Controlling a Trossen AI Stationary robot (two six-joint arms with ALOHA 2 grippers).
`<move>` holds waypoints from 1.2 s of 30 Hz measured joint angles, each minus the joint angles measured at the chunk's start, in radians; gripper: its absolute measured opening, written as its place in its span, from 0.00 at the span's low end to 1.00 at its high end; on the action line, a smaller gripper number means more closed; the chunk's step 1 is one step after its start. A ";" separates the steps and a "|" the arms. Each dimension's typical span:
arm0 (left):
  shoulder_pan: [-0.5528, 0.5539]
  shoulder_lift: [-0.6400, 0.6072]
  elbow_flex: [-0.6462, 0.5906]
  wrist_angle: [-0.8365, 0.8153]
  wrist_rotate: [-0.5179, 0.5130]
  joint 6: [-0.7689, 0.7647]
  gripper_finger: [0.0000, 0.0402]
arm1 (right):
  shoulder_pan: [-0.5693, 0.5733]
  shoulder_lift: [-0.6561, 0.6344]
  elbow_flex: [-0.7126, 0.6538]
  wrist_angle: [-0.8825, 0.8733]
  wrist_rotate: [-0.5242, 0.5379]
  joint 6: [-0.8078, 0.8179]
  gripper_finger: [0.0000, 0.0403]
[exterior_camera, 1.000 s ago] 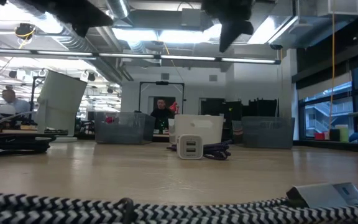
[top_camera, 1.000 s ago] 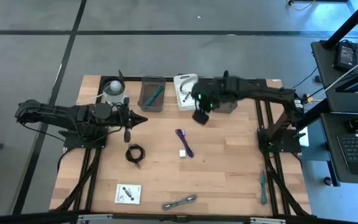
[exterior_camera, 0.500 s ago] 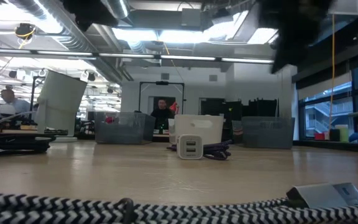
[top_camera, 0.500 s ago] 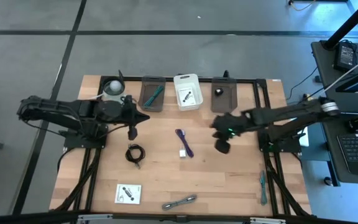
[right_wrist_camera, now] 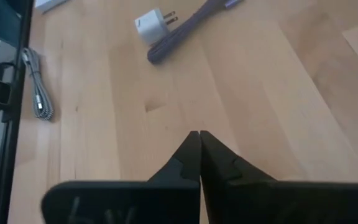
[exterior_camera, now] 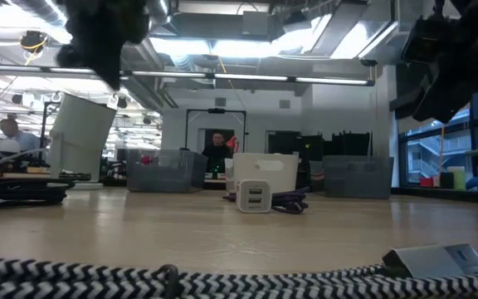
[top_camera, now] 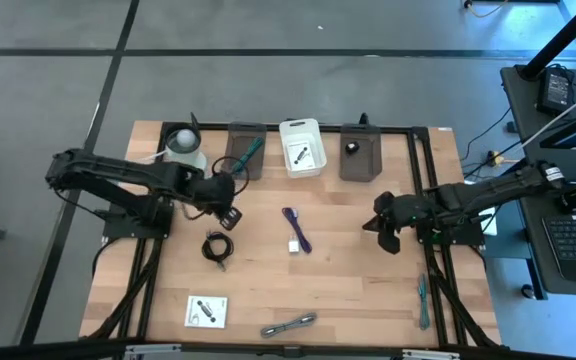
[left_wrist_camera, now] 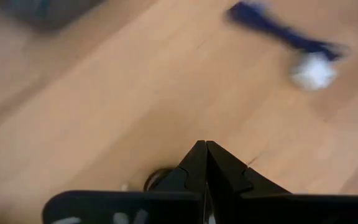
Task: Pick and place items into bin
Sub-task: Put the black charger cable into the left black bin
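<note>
Both arms hang above the wooden table (top_camera: 348, 280) with nothing in their claws. The left gripper (top_camera: 230, 217) is over the left-centre of the table, just above the coiled black cable (top_camera: 216, 246); its two dark fingers (left_wrist_camera: 194, 163) are pressed tip to tip, closed on nothing. The right gripper (top_camera: 380, 226) is over the right side of the table, below the dark bin (top_camera: 360, 158) at the back, and its fingers (right_wrist_camera: 191, 152) likewise meet at a point, closed and empty. Between the two grippers, near the middle of the table, a purple strap (top_camera: 296, 226) lies touching a small white plug cube (top_camera: 294, 246); the right wrist view shows the cube (right_wrist_camera: 149, 28) with its two prongs beside the strap (right_wrist_camera: 182, 34). Along the back edge stand three bins: a dark one (top_camera: 243, 150) holding a bundled teal cable (top_camera: 250, 152), a white one (top_camera: 301, 147) holding a printed card, and the dark bin on the right with a small black object inside. A pale round cup (top_camera: 182, 148) with a ball stands at the back left corner. At the front edge lie a white printed card (top_camera: 207, 311), a bundled grey cable and, at the right, another bundled teal cable (top_camera: 423, 297).
</note>
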 joint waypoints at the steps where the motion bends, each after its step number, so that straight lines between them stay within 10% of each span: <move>1: 0.000 0.016 0.000 -0.020 0.000 -0.042 0.01 | 0.000 -0.011 -0.009 0.007 0.000 -0.001 0.00; 19: -0.059 0.204 -0.062 -0.132 0.044 -0.430 0.36 | 0.000 -0.043 -0.029 0.013 -0.028 -0.047 0.00; 36: -0.208 0.287 -0.062 -0.123 0.107 -0.486 0.35 | 0.000 -0.043 -0.029 0.013 -0.028 -0.094 0.00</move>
